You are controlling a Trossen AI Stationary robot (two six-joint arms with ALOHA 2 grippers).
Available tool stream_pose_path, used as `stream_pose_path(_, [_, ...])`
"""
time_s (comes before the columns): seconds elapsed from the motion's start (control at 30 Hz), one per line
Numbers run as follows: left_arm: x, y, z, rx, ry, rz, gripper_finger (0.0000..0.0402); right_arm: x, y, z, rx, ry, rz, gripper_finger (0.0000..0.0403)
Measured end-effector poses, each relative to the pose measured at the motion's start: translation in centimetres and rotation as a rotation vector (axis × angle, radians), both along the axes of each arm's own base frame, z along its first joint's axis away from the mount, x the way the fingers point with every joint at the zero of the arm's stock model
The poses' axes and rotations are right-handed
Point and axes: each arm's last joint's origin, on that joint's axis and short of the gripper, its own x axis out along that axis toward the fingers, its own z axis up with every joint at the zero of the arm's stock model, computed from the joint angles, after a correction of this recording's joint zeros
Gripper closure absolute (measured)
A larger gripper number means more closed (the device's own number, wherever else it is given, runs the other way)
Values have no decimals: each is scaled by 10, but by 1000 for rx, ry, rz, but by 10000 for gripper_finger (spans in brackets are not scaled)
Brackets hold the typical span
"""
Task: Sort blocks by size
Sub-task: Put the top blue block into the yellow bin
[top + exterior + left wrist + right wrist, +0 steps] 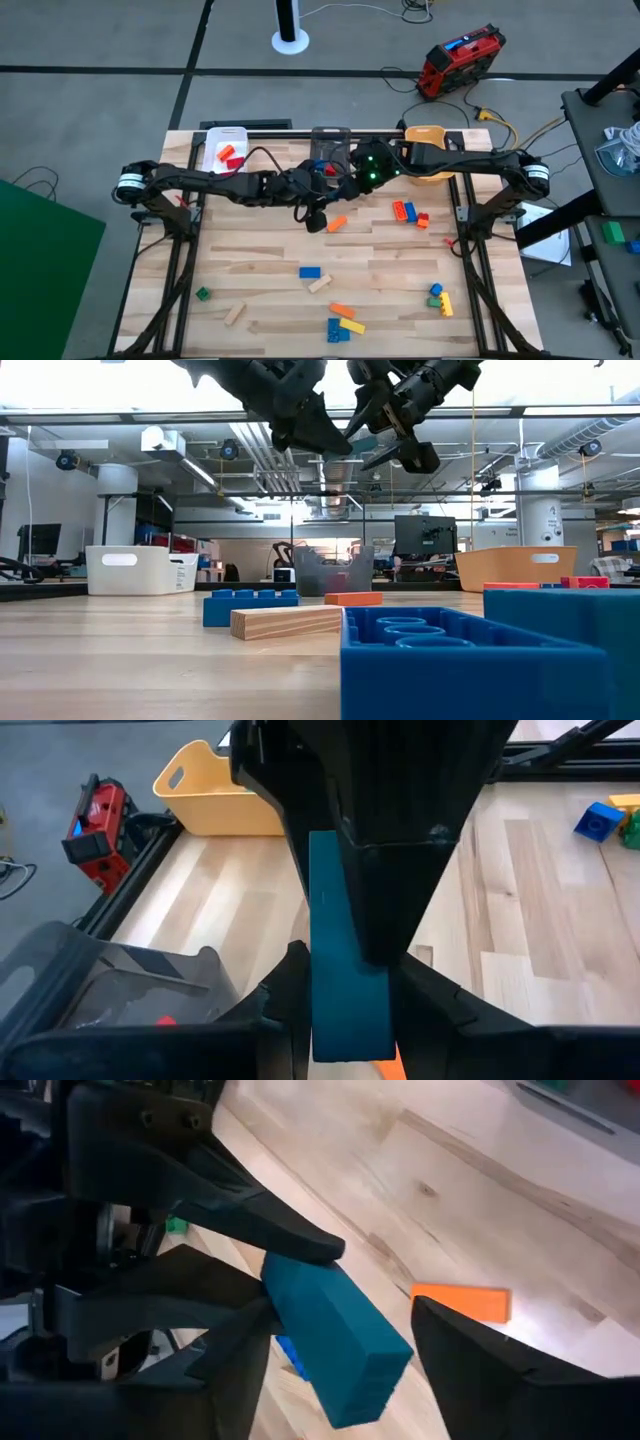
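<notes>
From above, we see both arms meeting mid-table near the grey bin (330,140), the left gripper (322,190) and right gripper (352,180) almost touching; the block between them is hidden here.

The low view shows both raised well above the table (120,660).

The left wrist view reveals a long teal block (345,990) clamped between the left fingers.

The right wrist view shows the right jaws spread around its free end. We judge this a handover: next, the right closes, then the left releases.

Grey floor (100,90), ceiling ducts (250,450), desks with monitors (425,532) behind.
</notes>
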Motion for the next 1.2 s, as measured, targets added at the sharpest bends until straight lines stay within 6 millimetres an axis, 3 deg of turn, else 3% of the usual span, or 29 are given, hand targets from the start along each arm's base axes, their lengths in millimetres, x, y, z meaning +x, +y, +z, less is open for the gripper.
stream_pose_path(0.2, [0,0,0,0,8,0,317,1,0,1,-2,-10,-2,238])
stream_pose_path(0.43, [-1,0,-1,10,15,5,317,1,-1,3,0,-25,-6,354])
stream_pose_path(0.57, [-1,1,-1,-2,10,50,306,1,-1,3,-18,-28,3,356])
stream_pose_path(0.93, [-6,2,-7,-54,77,119,215,-10,-12,-6,-22,86,-21,356])
stream_pose_path(1.2, [-13,1,-15,-107,168,160,205,-44,-42,-11,-151,388,-165,356])
